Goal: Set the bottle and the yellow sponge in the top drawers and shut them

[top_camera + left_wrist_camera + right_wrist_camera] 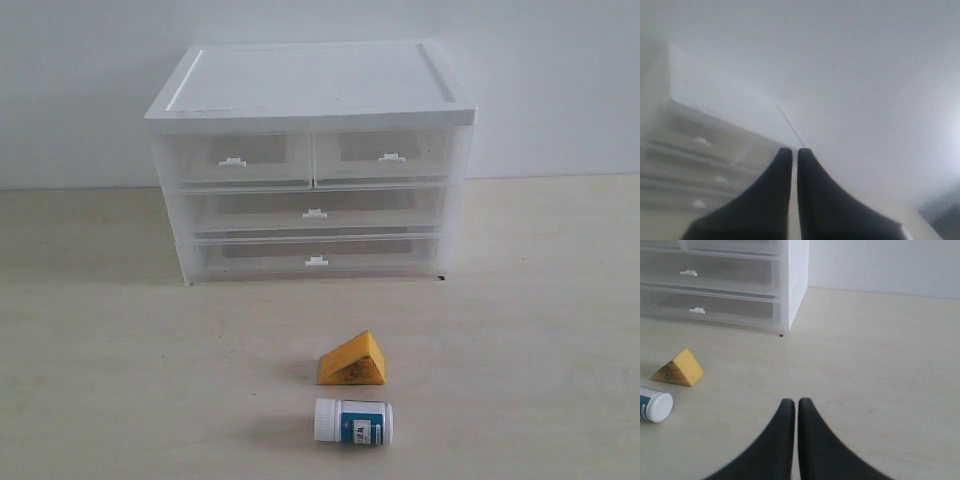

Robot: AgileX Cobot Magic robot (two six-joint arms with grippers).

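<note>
The left gripper (794,152) and the right gripper (792,404) each show dark jaws pressed almost together, with nothing between them. At the lower centre of the exterior view the bottle (353,421) lies on its side on the pale tabletop (120,380), cap to the left. Just above it, not touching, sits the yellow sponge (352,361). Farther up stands the white-topped chest (310,90), its left top drawer (240,158) and right top drawer (385,153) both pushed in.
</note>
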